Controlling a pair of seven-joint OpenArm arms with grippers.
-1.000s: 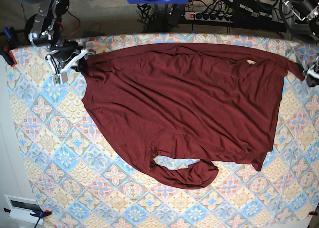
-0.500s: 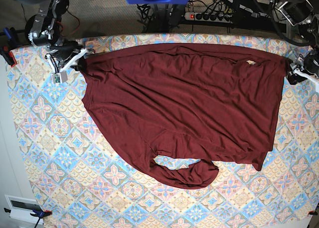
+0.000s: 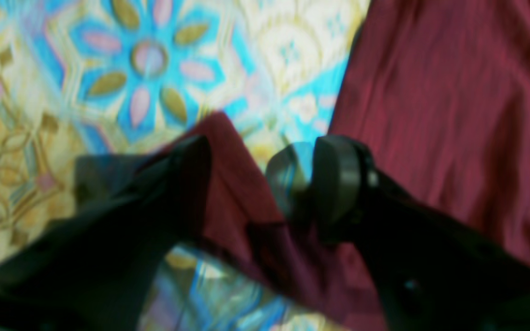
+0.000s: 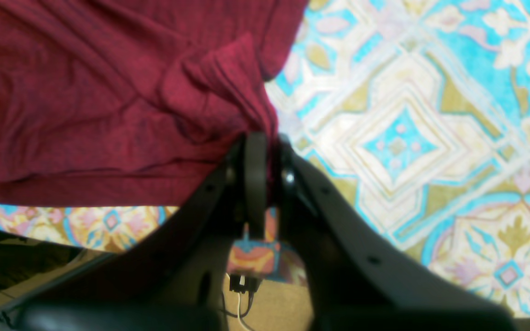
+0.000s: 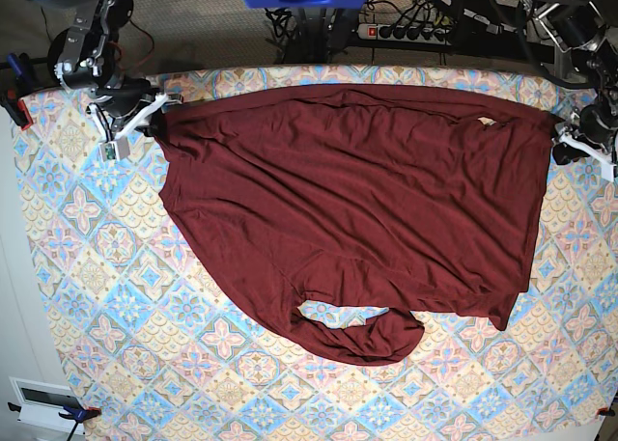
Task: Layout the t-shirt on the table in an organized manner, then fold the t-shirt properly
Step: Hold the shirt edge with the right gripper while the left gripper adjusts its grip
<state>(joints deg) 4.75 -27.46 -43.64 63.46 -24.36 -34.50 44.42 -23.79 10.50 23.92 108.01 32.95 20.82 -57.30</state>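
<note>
The dark maroon t-shirt (image 5: 357, 209) lies spread across the patterned table (image 5: 116, 296), rumpled, with a sleeve loop curled at its front edge. At the back left corner, my right gripper (image 5: 154, 113) is shut on a bunched fold of the shirt (image 4: 85, 92); in the right wrist view the gripper (image 4: 262, 151) pinches it tightly. My left gripper (image 5: 572, 137) is at the shirt's back right corner. In the left wrist view this gripper (image 3: 265, 184) stands open, and a loose point of the shirt (image 3: 228, 184) lies between the spread fingers (image 3: 338, 179).
A power strip (image 5: 406, 31) and cables lie behind the table's back edge. A black clamp (image 5: 14, 103) grips the left edge. A white box (image 5: 39, 402) sits off the front left corner. Both grippers are close to the table's back edge.
My left gripper has opened and moved inward from the far right edge. The shirt's stretched right corner has slackened back toward the body. The right arm has not moved.
</note>
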